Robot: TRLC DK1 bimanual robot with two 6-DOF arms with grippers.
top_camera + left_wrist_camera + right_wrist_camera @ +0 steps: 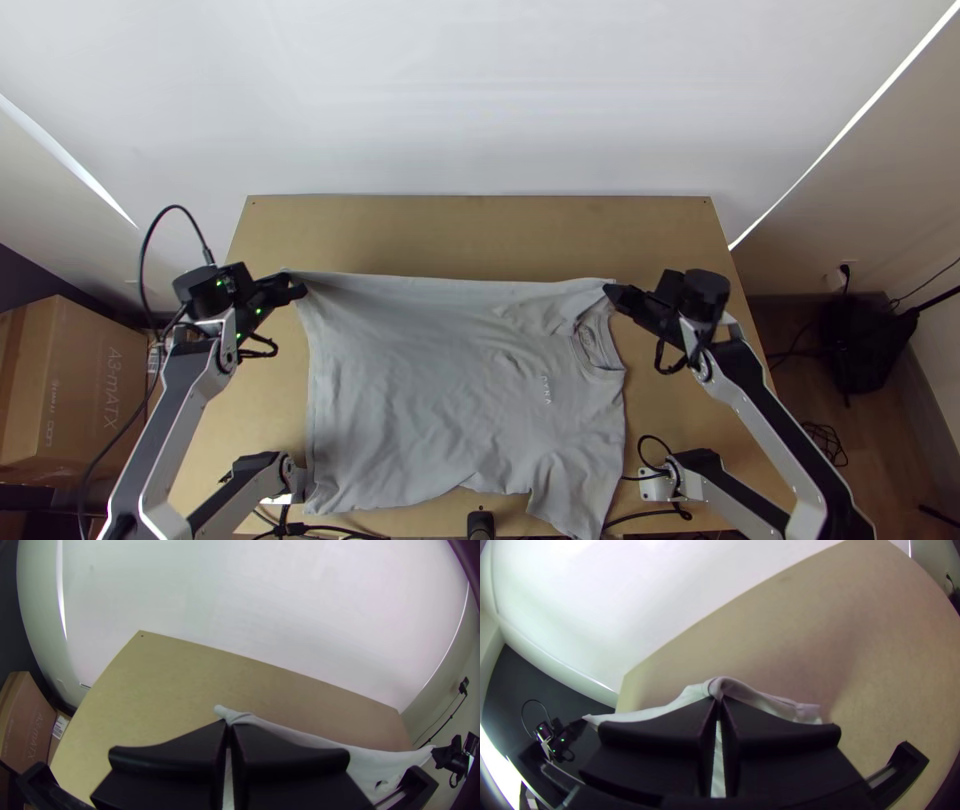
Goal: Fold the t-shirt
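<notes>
In the top view, a corner of the t-shirt [430,390] is pinched by the left gripper [298,288], placed at the cloth's 10 o'clock. At its 1 o'clock, the cloth near the shoulder is clamped by the right gripper [612,292]. In each wrist view, the fingers [170,755] [775,735] are seen brought together at their tips, with light grey fabric caught between them. The upper edge is held almost straight between the two grippers. Below it, the t-shirt is spread over the worktop [480,230], lightly wrinkled, with its collar [600,345] towards 3 o'clock, rumpled cloth beside it, and a sleeve [570,495] laid out towards 5 o'clock. Farther out, a cardboard box [85,390] is placed beyond the worktop at 9 o'clock, and a white wall [480,100] is seen at 12 o'clock.
</notes>
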